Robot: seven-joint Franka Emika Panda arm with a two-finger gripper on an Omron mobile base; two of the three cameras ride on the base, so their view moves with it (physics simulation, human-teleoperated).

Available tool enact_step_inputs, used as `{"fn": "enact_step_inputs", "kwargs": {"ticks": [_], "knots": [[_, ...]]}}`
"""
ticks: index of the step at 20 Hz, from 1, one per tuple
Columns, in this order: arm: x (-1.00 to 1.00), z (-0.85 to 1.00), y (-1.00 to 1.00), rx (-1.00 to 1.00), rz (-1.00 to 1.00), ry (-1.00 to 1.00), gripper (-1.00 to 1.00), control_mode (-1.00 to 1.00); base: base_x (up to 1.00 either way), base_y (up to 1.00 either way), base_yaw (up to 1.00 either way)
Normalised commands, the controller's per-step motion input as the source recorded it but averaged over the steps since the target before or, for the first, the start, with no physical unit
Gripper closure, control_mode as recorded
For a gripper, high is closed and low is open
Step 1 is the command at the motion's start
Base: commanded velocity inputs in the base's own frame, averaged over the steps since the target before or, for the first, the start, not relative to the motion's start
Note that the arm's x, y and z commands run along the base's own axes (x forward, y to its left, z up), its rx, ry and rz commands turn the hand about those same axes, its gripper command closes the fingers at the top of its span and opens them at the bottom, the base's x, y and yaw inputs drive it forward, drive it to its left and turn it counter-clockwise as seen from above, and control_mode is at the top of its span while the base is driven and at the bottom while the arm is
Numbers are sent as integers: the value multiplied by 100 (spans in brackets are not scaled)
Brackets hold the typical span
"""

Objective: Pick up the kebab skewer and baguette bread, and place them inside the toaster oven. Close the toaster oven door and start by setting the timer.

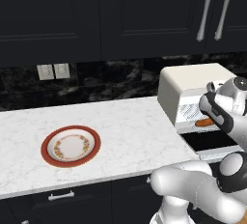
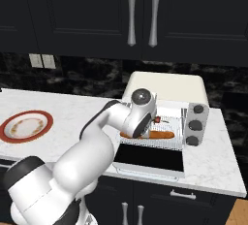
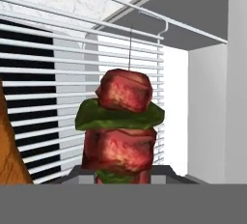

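Two foods sit at the toaster oven (image 2: 164, 90), right of centre in the right base view: the baguette bread (image 2: 160, 135) lies on its wire rack (image 3: 58, 63), and the hand (image 2: 154, 120) is clamped on the kebab skewer (image 3: 121, 126) inside. The toaster oven door (image 2: 150, 157) hangs open over the tabletop (image 1: 120, 126); a plate (image 1: 71, 146) sits lower left.

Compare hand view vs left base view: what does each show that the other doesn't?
Hand view alone: the kebab skewer, red meat and green pieces, close above the wire rack.
Left base view alone: the red-rimmed plate on the counter, and the toaster oven door hanging open.
Both: the baguette bread inside the toaster oven.
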Motion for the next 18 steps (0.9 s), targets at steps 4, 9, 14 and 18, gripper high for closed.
{"fn": "enact_step_inputs", "kwargs": {"ticks": [4,9,14,18], "knots": [[5,-22,0,0,0,0,-100,-100,0,0,0],[21,-21,0,0,0,0,-100,-100,0,0,0],[14,-6,0,0,0,-1,-100,-100,0,0,0],[0,0,0,0,0,-2,-100,-100,0,0,0]]}}
